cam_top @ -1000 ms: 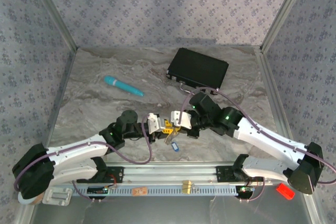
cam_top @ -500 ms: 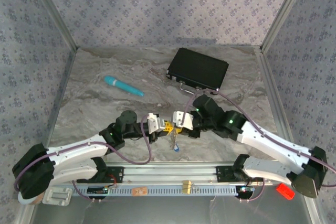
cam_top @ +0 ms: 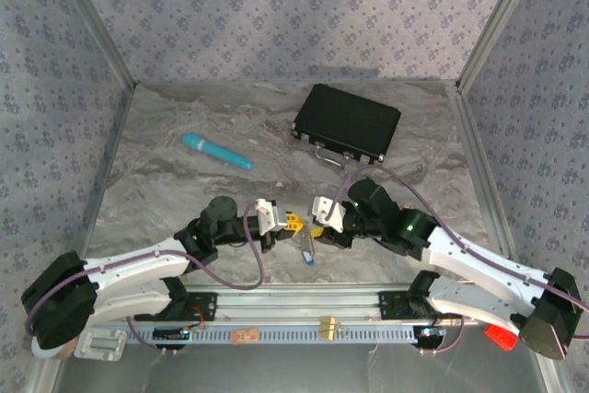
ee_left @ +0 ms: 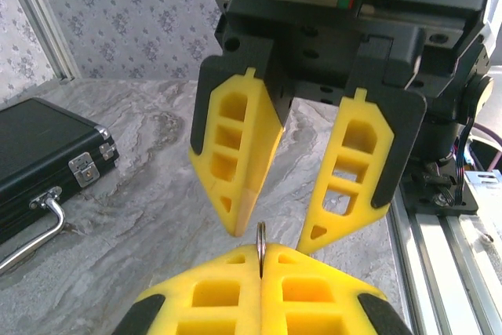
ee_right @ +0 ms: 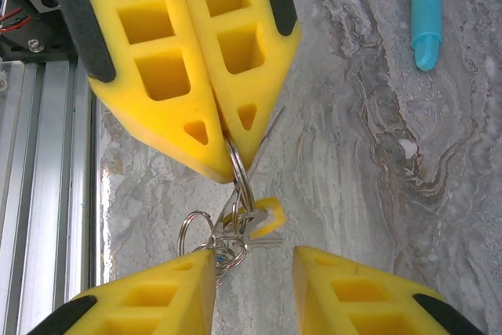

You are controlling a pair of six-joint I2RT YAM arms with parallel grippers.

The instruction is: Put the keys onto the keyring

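My left gripper is shut on the edge of a silvery keyring. From that ring a bunch dangles above the marble table: a yellow-headed key, smaller metal rings and a blue-headed key, mostly hidden in the right wrist view. My right gripper faces the left one, open, its fingers either side of the hanging bunch without gripping it. The left gripper's fingers point toward the right gripper's fingertips.
A black case lies at the back right. A teal pen lies at the back left. A metal rail runs along the near edge. Patterned walls enclose the table.
The left gripper closed on the keyring. The right gripper opened, let go and drew back slightly toward the right. The bunch now hangs from the left gripper alone.
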